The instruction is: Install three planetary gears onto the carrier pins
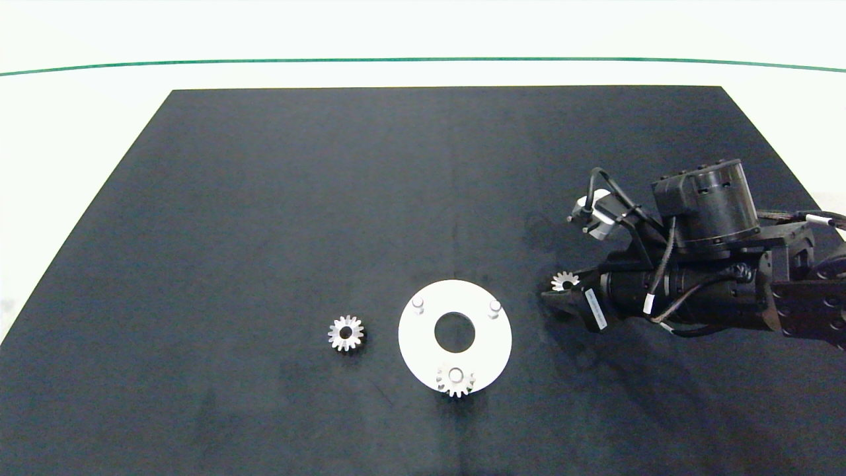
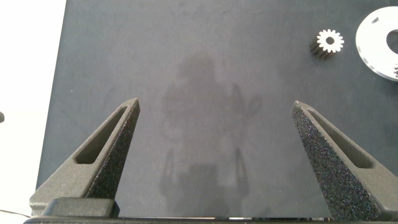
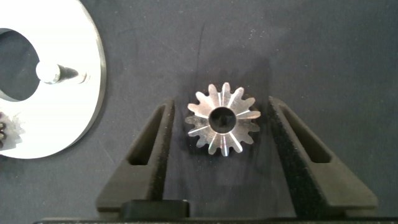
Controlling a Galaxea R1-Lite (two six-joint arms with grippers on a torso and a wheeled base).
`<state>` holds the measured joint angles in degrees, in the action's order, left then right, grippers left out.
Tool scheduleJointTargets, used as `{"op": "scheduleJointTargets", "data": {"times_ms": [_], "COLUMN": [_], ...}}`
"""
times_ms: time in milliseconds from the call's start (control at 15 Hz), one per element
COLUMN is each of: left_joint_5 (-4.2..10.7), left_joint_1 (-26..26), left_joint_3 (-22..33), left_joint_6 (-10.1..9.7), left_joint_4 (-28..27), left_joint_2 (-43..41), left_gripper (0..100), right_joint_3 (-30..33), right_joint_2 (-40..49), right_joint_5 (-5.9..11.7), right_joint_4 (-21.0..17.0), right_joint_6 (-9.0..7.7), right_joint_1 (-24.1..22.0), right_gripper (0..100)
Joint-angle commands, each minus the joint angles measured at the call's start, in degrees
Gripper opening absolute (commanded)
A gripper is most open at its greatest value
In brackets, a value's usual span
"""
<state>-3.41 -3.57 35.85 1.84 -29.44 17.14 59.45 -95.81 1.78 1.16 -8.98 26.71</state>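
The white carrier disc (image 1: 423, 344) lies on the black mat with two bare carrier pins (image 1: 418, 303) (image 1: 494, 306). One planetary gear (image 1: 455, 379) sits on the third pin at the disc's near edge. A second gear (image 1: 346, 332) lies loose left of the disc. The third gear (image 3: 222, 120) lies flat on the mat right of the disc, between the fingers of my right gripper (image 3: 219, 102), which is open with a narrow gap on each side. My left gripper (image 2: 215, 102) is open over bare mat, out of the head view.
The black mat (image 1: 264, 198) covers most of the white table, which shows along the mat's left side (image 2: 31, 74). In the left wrist view the loose gear (image 2: 329, 42) and the disc's rim (image 2: 373, 37) show far from its fingers.
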Motion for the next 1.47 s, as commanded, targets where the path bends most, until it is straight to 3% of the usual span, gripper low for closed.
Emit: {"op": "scheduleJointTargets", "data": {"times_ms": [67,1467], "left_joint_5": [-0.01,-0.01], "left_joint_1": [-0.03,-0.12], "left_joint_3": [-0.17,0.01], "left_joint_6": [0.0,0.0], "left_joint_4": [-0.18,-0.18], "left_joint_2": [0.0,-0.09], "left_gripper": [100,100], "right_joint_3": [-0.13,-0.48], "right_joint_2": [-0.17,-0.7], "right_joint_5": [-0.02,-0.02], "right_joint_4": [-0.02,-0.19], "right_joint_6": [0.02,-0.07], "right_joint_1": [0.01,0.01], "right_gripper": [51,9]}}
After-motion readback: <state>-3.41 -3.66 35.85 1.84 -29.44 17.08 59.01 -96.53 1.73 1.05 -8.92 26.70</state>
